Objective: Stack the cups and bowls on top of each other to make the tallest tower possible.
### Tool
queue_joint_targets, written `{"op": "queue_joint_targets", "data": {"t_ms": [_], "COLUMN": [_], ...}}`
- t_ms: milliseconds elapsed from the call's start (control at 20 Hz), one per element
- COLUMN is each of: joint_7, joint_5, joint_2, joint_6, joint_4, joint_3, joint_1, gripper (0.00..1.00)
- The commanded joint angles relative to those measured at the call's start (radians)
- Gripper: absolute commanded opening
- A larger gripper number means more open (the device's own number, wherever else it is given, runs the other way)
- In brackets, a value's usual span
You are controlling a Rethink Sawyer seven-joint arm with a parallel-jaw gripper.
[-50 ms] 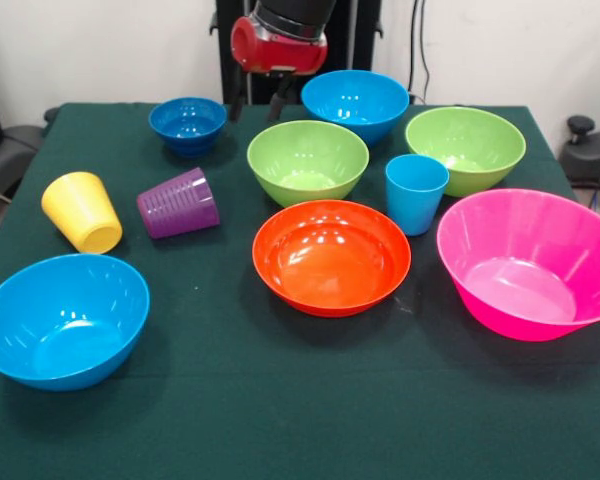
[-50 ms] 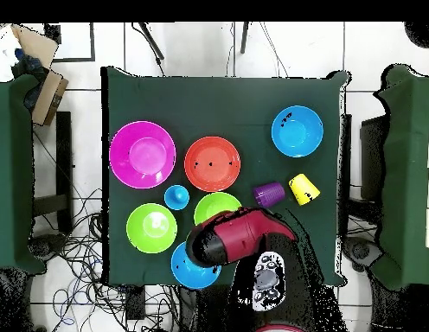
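Cups and bowls are shown spread singly over a dark green table (image 1: 280,400), none stacked on another. In the front view, a light blue bowl (image 1: 62,320) is seen at the near left corner, an orange bowl (image 1: 331,256) at the centre and a large pink bowl (image 1: 528,262) at the right edge. Behind the orange bowl a lime green bowl (image 1: 307,160) is placed, with a second lime green bowl (image 1: 465,148) to its right and a second light blue bowl (image 1: 355,104) behind and between them. A small dark blue bowl (image 1: 188,124) is set at the far left. A light blue cup (image 1: 416,193) is stood upright between the orange, pink and green bowls, close to all of them. A yellow cup (image 1: 82,211) and a ribbed purple cup (image 1: 178,203) are laid on their sides near each other on the left. The arm's red and black wrist is held above the far edge, and the gripper (image 1: 257,107) is seen just beside the far light blue bowl and near the small dark blue bowl, holding nothing; its jaws are spread wide. In the overhead view the small dark blue bowl is hidden under the arm.
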Motion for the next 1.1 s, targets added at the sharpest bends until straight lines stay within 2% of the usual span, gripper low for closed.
{"op": "queue_joint_targets", "data": {"t_ms": [50,550,1100], "joint_7": [0.210,0.231,0.216], "joint_5": [0.008,-0.004,0.005], "joint_2": [0.138,0.225,0.272], "joint_6": [-0.098,-0.210,-0.250], "joint_4": [-0.018,-0.046,-0.076], "joint_3": [-0.012,-0.051,-0.070], "joint_1": [0.042,0.040,0.048], "gripper": [1.00,1.00,1.00]}}
